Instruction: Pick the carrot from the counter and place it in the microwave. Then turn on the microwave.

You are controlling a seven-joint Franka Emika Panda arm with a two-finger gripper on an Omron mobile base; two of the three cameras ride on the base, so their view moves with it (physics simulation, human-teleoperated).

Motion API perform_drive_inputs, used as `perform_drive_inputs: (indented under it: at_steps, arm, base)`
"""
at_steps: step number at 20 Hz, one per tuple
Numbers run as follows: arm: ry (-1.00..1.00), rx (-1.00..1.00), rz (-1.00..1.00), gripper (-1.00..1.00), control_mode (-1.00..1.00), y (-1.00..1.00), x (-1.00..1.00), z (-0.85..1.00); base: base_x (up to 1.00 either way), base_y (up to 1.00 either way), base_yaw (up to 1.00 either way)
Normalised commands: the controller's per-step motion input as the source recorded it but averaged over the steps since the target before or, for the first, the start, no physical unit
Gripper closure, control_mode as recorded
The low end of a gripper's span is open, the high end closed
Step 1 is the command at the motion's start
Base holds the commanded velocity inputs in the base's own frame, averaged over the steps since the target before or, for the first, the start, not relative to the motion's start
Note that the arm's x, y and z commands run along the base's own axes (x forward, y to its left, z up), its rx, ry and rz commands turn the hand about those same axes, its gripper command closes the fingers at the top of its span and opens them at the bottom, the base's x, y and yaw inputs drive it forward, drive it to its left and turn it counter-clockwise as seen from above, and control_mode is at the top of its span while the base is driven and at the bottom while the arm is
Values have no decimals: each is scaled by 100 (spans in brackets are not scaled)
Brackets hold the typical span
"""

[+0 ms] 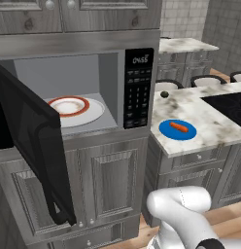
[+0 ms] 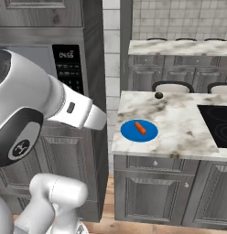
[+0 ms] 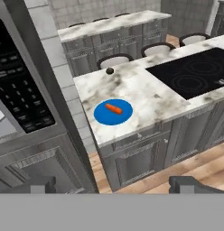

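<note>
- Step in hand: approach for the pick; carrot (image 3: 114,108) not yet grasped, lies on a round blue plate (image 3: 103,116) near the front-left corner of the marble counter (image 3: 145,99).
- Gripper (image 3: 114,184) well away from the counter, fingers spread wide, empty.
- Microwave (image 1: 136,87) door (image 1: 32,146) already swung open; white plate with red rim (image 1: 88,111) inside on the white turntable.
- Next, by my read: reach down over the blue plate, line the fingers across the carrot, close, then carry it left into the cavity.
- Black cooktop (image 3: 199,72) to the right, not involved.
</note>
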Motion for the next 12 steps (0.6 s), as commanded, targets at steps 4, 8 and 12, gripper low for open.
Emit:
perform_drive_inputs:
  at_steps: [4,8,12]
  arm:
    - [0,-10,11,-100,-100,-4,20,-20]
    - [0,-8,17,-100,-100,-4,27,-21]
    - [2,-8,14,-100,-100,-1,22,-18]
  base:
    - [0,0,0]
    - [0,0,0]
    - [0,0,0]
